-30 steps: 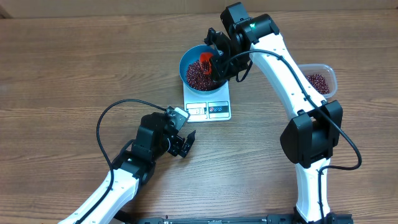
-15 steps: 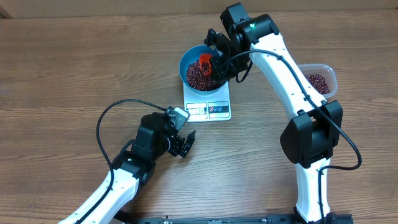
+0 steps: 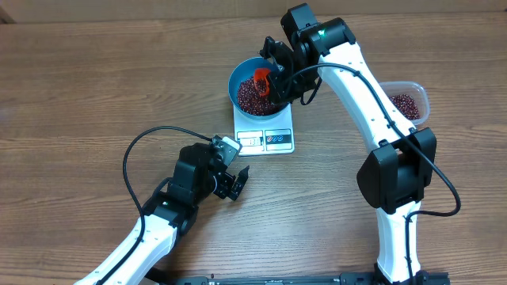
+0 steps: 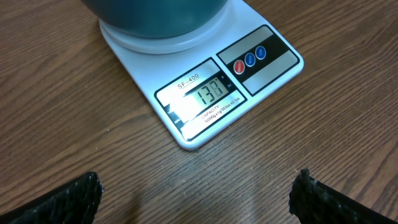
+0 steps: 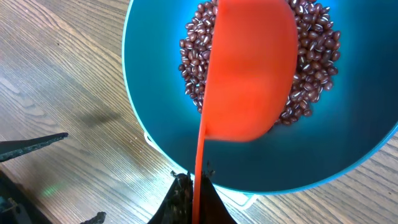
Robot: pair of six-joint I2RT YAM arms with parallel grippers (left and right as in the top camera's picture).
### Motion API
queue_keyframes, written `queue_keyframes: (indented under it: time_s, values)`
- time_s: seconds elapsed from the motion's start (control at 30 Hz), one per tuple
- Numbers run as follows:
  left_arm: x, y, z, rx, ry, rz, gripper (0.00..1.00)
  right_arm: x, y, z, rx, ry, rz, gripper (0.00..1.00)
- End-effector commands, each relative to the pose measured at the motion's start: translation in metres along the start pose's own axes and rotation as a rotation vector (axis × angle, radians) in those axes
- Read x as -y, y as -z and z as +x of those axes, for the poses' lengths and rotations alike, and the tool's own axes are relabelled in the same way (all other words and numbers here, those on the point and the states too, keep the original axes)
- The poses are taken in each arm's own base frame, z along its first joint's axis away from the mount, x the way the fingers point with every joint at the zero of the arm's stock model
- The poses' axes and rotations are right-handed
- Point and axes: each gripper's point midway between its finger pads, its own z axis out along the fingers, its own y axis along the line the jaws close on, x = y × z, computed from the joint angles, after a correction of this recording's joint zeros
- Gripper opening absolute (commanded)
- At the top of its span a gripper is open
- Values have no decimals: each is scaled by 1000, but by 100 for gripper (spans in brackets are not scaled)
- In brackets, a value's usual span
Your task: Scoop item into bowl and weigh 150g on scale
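The teal bowl [image 3: 235,74] stands on the white scale [image 3: 265,139] and holds a heap of dark red beans [image 3: 252,96]. My right gripper [image 3: 275,80] is shut on the thin handle of an orange scoop [image 3: 262,79], which hangs tipped over the bowl. In the right wrist view the scoop [image 5: 249,74] covers the middle of the beans [image 5: 314,56] inside the bowl [image 5: 155,130], with my right gripper [image 5: 198,199] clamped on its handle. My left gripper [image 3: 236,184] rests open near the scale's front; its view shows the scale [image 4: 205,93], display lit, and the bowl's underside [image 4: 155,15].
A clear plastic tub [image 3: 425,96] with more beans [image 3: 404,103] sits at the right, behind the right arm. The left arm's black cable loops over the table to the left of the scale. Bare wooden tabletop lies between my left gripper [image 4: 196,196] fingers.
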Motion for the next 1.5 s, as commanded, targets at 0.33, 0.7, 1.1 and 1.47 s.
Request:
queue_keyframes:
  time_s: [0.33, 0.7, 1.1, 1.47]
  values:
    - [1, -1, 1, -4, 15, 5, 100, -11, 30, -14, 91, 41, 0, 4]
    - [1, -1, 1, -4, 15, 5, 100, -11, 31, -17, 100, 44, 2, 4]
    - [1, -1, 2, -4, 15, 5, 99, 11, 32, -16, 95, 32, 130, 4]
    - [1, -1, 1, -4, 15, 5, 100, 22, 33, -16, 89, 38, 219, 4]
